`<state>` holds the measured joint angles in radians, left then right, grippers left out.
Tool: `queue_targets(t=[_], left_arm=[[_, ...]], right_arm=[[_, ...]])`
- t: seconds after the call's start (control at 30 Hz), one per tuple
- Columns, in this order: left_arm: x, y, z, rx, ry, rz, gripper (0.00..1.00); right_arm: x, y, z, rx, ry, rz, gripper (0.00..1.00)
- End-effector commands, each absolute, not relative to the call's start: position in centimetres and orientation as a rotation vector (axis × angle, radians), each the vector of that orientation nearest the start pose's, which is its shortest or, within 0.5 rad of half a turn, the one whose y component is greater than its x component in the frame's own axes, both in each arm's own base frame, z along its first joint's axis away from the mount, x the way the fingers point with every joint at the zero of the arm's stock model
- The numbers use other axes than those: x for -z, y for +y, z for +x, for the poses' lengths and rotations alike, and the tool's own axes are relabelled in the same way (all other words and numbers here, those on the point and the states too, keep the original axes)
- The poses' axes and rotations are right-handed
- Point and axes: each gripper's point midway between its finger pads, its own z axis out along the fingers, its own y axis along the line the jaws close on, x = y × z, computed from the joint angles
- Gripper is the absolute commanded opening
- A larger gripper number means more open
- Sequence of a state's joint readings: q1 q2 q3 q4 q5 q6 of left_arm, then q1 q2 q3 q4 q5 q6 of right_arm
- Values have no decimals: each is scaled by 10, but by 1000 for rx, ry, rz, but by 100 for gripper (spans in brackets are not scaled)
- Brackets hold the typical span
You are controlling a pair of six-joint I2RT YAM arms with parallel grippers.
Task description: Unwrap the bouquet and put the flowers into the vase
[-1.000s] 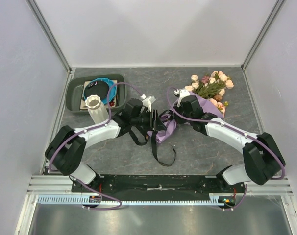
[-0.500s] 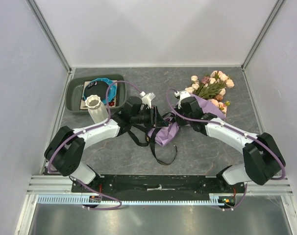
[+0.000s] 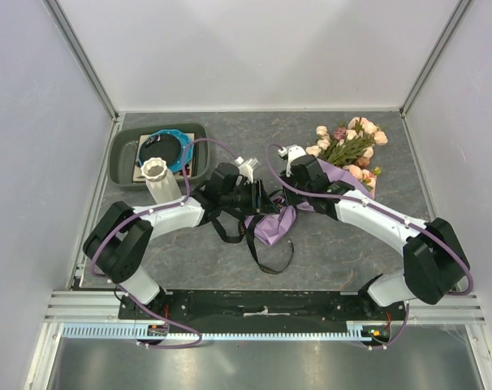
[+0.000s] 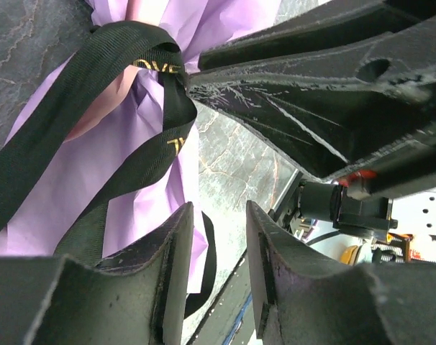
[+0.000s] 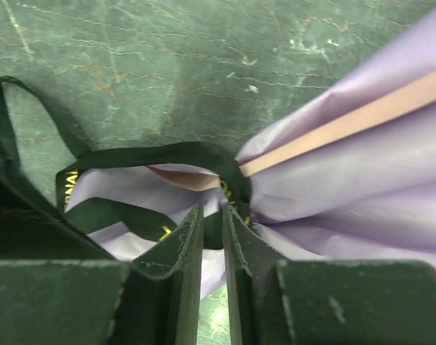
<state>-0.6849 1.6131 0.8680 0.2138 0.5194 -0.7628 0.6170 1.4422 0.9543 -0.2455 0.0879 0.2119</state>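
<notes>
The bouquet lies on the table with its peach, cream and mauve flowers (image 3: 349,140) at the back right. Its lilac paper (image 3: 277,225) points toward the middle, and the paper (image 4: 67,180) fills the left of the left wrist view. A black ribbon (image 3: 266,253) trails from the tie. My left gripper (image 3: 261,200) hangs open beside the tie, nothing between its jaws (image 4: 219,237); the ribbon (image 4: 74,93) loops just left of them. My right gripper (image 5: 212,215) stands narrowly open, with the ribbon knot (image 5: 229,183) at its tips. The white ribbed vase (image 3: 158,180) stands upright at the left.
A dark grey tray (image 3: 123,162) holding a blue ring (image 3: 170,145) sits behind the vase at the back left. White walls close in the table on three sides. The two grippers are close together above the paper's tied end.
My right gripper's jaws have parted slightly from shut. The left gripper has closed a little and shifted, and the paper's tied end and ribbon have moved slightly.
</notes>
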Motion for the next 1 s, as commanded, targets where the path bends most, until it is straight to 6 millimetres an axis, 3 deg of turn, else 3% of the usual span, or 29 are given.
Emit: queue_targets(t=[0.0, 0.13, 0.33, 0.47, 0.67, 0.97], left_arm=[[-131, -354, 252, 1402, 2296, 259, 42], [-130, -352, 246, 1416, 2303, 257, 41], [-136, -358, 238, 1458, 2286, 291, 45], [-131, -362, 234, 1453, 2300, 302, 45], [-109, -361, 237, 1420, 2348, 266, 38], [-95, -357, 234, 1404, 2377, 252, 36]], right_arm=[[-127, 237, 327, -351, 2244, -467, 20], [-118, 243, 332, -356, 2258, -488, 11], [-103, 237, 343, -261, 2277, -495, 10], [-106, 236, 345, -247, 2265, -498, 10], [-121, 236, 348, -245, 2231, -500, 11], [-119, 230, 355, -182, 2232, -493, 11]])
